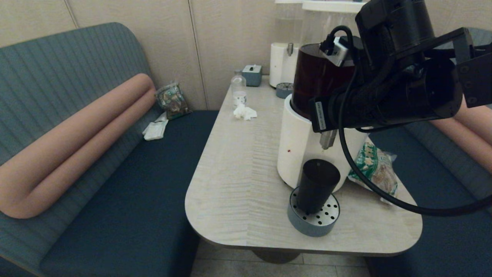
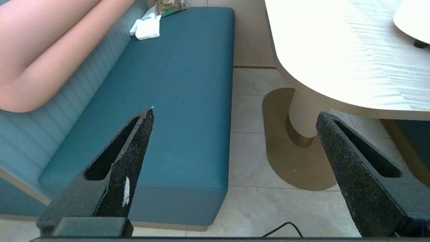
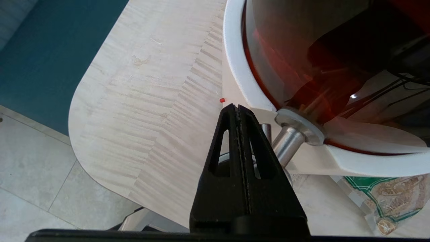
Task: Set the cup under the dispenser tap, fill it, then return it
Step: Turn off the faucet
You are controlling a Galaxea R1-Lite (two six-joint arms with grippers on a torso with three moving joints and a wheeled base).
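Note:
The dark smoky cup (image 1: pixel 317 184) stands upright on a round perforated drip tray (image 1: pixel 312 227) at the foot of the dispenser's white base (image 1: pixel 298 146). The steel dispenser tap (image 1: pixel 328 139) hangs right above the cup's mouth, below the tank of dark brown drink (image 1: pixel 315 77). My right arm (image 1: pixel 403 92) reaches across the tank's front. In the right wrist view my right gripper (image 3: pixel 237 107) is shut and empty, close beside the tap (image 3: pixel 289 144); its fingers hide most of the cup. My left gripper (image 2: pixel 235 112) hangs open and empty over the floor, off the table.
A green snack bag (image 1: pixel 374 169) lies to the right of the dispenser. At the table's far end stand a second dispenser with colourless liquid (image 1: pixel 284 61), a clear bottle (image 1: pixel 238 90), a crumpled tissue (image 1: pixel 245 112) and a tissue box (image 1: pixel 251 74). Blue benches flank the table (image 1: pixel 230 184).

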